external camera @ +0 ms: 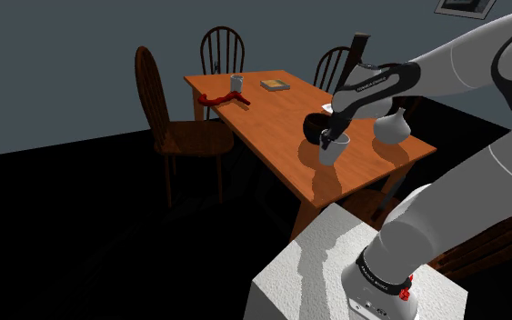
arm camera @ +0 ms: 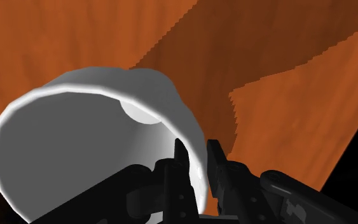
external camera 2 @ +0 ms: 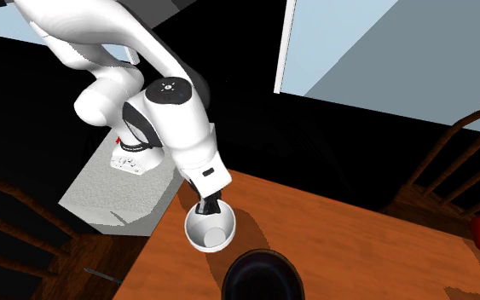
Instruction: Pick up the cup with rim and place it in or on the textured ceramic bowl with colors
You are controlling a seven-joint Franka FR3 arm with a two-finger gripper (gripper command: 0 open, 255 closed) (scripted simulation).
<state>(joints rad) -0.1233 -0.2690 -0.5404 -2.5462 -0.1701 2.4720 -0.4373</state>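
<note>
One plain white rimmed cup [arm camera: 75, 146] was clenched by its wall in the black jaws; seemed light, stiff, maybe slippery, so that rim pinch looked iffy.

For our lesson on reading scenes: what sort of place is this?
Probably a home dining room: a wooden dining table with wooden chairs around it, plus tableware, a white cup and a dark bowl.

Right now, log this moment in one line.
gripper: shut on white cup, at rim | white cup: beside dark bowl, not in it
</note>
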